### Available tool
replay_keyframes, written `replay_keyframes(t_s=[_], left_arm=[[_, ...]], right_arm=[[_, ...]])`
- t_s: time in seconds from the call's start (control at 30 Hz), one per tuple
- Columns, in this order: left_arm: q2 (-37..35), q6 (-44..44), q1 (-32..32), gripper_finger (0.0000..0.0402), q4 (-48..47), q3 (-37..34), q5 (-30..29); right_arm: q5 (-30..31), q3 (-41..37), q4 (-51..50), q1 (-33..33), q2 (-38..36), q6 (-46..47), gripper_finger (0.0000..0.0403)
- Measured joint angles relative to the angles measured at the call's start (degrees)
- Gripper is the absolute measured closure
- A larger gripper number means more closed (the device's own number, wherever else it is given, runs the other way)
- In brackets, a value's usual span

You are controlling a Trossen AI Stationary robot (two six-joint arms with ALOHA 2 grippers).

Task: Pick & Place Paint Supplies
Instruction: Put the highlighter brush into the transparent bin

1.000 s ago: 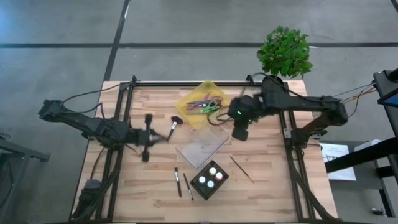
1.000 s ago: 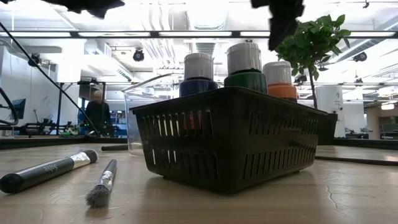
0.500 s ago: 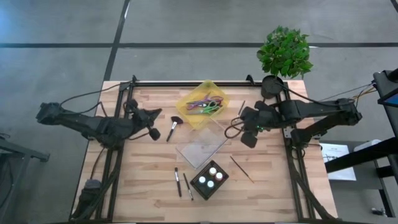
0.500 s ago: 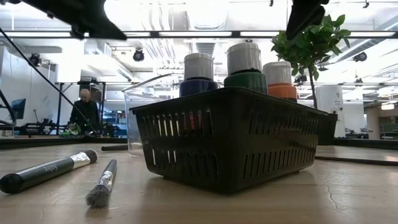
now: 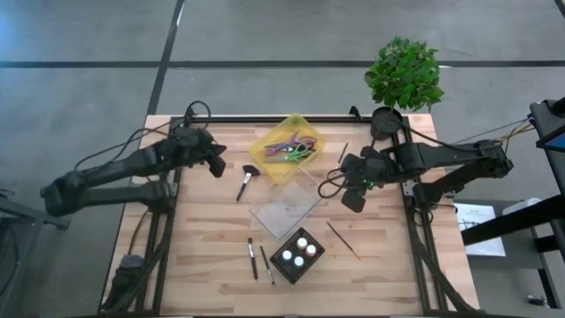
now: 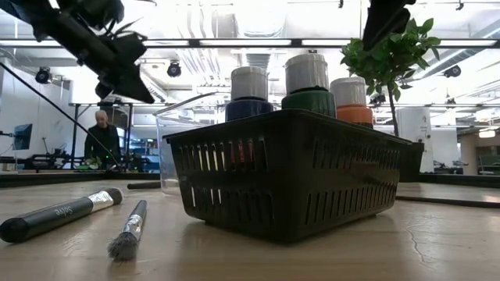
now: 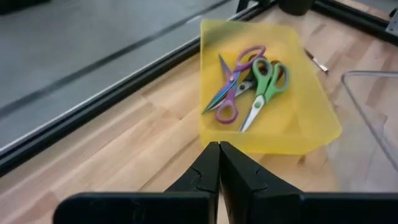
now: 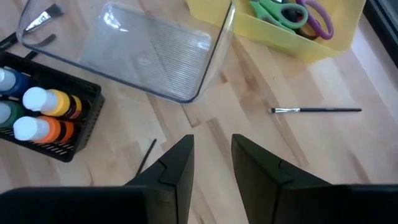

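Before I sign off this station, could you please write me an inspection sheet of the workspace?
Surface: wooden table, no spills seen.
Job's things: paint bottles stand in the black basket; brushes lie loose on the wood.
Clutter: scissors in the yellow tray; clear tray beside it.
Grippers: left pincer shut, empty; right pincer open, empty.
Cables: run along both arms.
Surroundings: potted plant; person far behind.
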Motion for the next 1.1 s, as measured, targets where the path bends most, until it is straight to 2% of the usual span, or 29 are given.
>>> replay_keyframes(t_s=[0.17, 0.4, 0.57, 0.77, 0.93, 1.1], left_arm=[[0.00, 0.82, 3.61, 0.0387, -1.75, -1.79, 1.64], [1.71, -3.07, 3.87, 0.0387, 3.83, -8.73, 1.67], [8.34, -8.68, 3.89, 0.0387, 9.66, -12.25, 1.67], [19.21, -11.18, 3.92, 0.0375, 18.56, -11.74, 4.01], [28.87, -11.22, 3.92, 0.0334, 19.94, -9.26, 4.67], [34.53, -11.71, 3.92, 0.0284, 23.57, -8.07, 4.67]], right_arm=[[-0.11, 0.00, 0.01, 0.74, 0.00, 0.00, 0.0296], [0.00, 0.00, 0.11, 0.69, 0.00, 0.56, 0.0296], [0.02, 0.00, 0.15, 0.69, 0.00, 0.81, 0.0296], [0.02, 0.00, 0.14, 0.69, 0.00, 0.84, 0.0296], [0.02, 0.00, 0.12, 0.80, 0.00, 0.83, 0.0296], [0.02, -0.35, 0.11, 0.78, 0.00, 0.81, 0.0296]])
